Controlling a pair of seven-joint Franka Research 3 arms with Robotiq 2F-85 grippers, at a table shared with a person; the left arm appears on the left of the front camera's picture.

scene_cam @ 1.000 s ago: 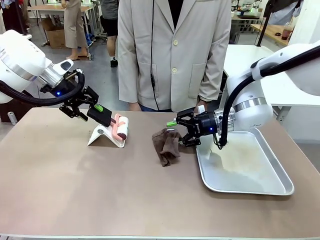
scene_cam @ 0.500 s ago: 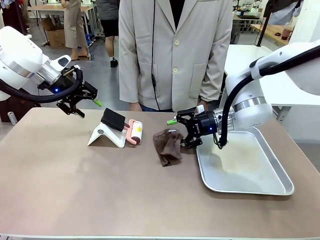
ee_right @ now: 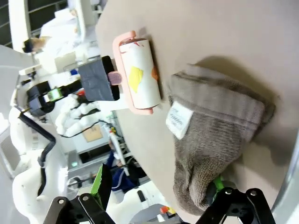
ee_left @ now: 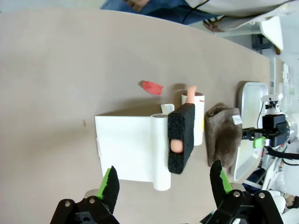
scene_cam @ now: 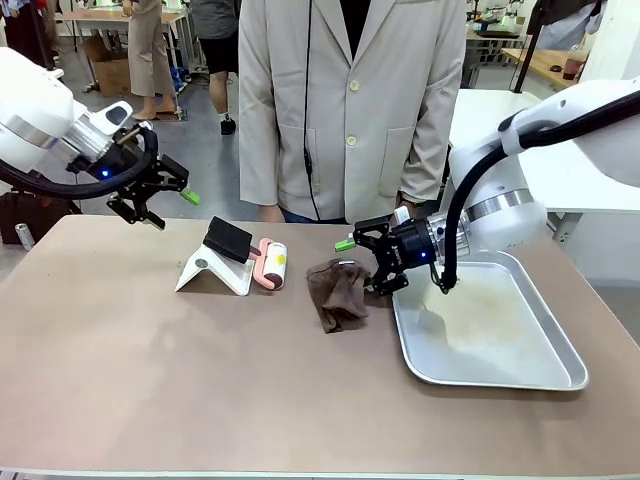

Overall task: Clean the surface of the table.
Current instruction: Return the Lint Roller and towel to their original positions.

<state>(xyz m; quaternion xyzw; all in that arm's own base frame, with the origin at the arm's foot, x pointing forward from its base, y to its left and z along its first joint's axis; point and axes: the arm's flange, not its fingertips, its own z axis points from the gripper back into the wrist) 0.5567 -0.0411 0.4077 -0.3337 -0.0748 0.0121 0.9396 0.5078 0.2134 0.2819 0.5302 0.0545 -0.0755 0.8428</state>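
On the table (scene_cam: 150, 380): a lint roller (scene_cam: 270, 263) leans on its white stand (scene_cam: 212, 272), a brown cloth (scene_cam: 335, 293) lies crumpled beside a metal tray (scene_cam: 500, 345).
Left gripper (scene_cam: 150, 195): jaws apart, empty, raised above the far left corner.
Right gripper (scene_cam: 375, 262): jaws apart, hovering at the cloth's edge, holding nothing.
Leftover: one red scrap (ee_left: 152, 87) lies near the stand.
Risk: likely a loose pinch on the cloth, dragging it toward the tray.
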